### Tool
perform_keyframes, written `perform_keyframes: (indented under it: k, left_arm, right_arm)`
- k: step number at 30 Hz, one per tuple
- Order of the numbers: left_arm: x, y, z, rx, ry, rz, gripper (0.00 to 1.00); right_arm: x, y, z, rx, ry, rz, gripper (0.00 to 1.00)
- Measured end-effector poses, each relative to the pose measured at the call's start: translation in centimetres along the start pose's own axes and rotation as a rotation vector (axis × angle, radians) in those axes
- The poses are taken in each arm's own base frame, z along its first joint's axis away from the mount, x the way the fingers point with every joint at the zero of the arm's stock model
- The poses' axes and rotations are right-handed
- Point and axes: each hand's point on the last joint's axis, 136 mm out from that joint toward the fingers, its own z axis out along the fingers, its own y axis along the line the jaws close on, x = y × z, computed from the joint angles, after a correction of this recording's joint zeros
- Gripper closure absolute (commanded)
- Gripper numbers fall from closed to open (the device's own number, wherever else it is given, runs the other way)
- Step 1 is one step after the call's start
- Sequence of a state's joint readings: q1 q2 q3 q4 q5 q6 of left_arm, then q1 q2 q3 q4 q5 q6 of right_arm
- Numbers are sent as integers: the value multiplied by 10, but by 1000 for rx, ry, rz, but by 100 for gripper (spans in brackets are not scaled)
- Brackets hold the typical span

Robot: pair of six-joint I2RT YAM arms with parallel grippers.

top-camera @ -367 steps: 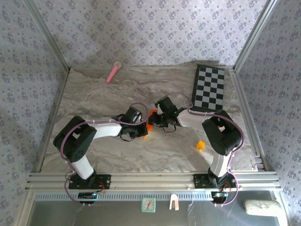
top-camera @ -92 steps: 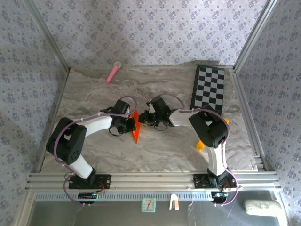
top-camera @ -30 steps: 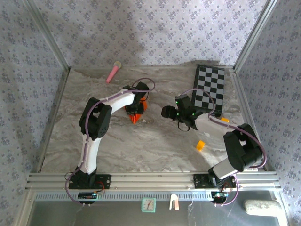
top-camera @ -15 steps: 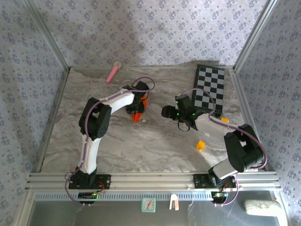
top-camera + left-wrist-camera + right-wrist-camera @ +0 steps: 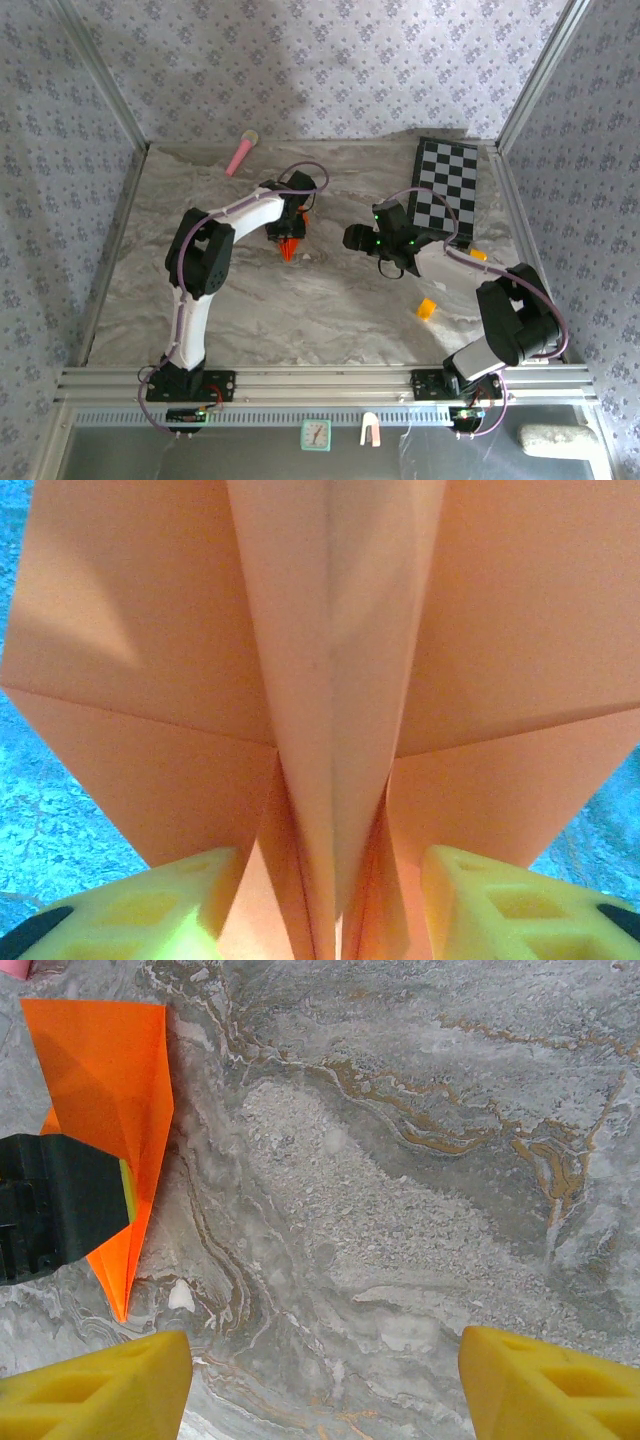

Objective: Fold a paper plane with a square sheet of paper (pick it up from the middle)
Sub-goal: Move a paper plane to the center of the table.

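Orange paper plane (image 5: 500, 630) lies on the marble table (image 5: 400, 1210), nose toward the near edge. We see the left claw (image 5: 325, 880) over it, yellow fingers (image 5: 170, 900) partly open either side of the centre ridge (image 5: 330, 730), not pinching it. The right claw (image 5: 320, 1345) hangs near the plane, wide open, holding nothing

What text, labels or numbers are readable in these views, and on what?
None can be read.
Teal clock at the near rail: it has a dial, but its marks are too small to read.
Paper plane, checkerboard, table: no writing seen.
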State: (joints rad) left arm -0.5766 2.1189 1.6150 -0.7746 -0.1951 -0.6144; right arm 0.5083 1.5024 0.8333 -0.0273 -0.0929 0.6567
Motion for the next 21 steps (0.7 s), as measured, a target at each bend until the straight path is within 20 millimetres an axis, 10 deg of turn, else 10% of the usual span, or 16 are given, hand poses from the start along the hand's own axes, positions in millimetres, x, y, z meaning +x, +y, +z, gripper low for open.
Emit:
perform_keyframes:
  k: [21]
  left_arm:
    - [3, 0, 12, -10, 16, -4, 38]
  right_arm:
    - [0, 0, 0, -1, 0, -1, 26]
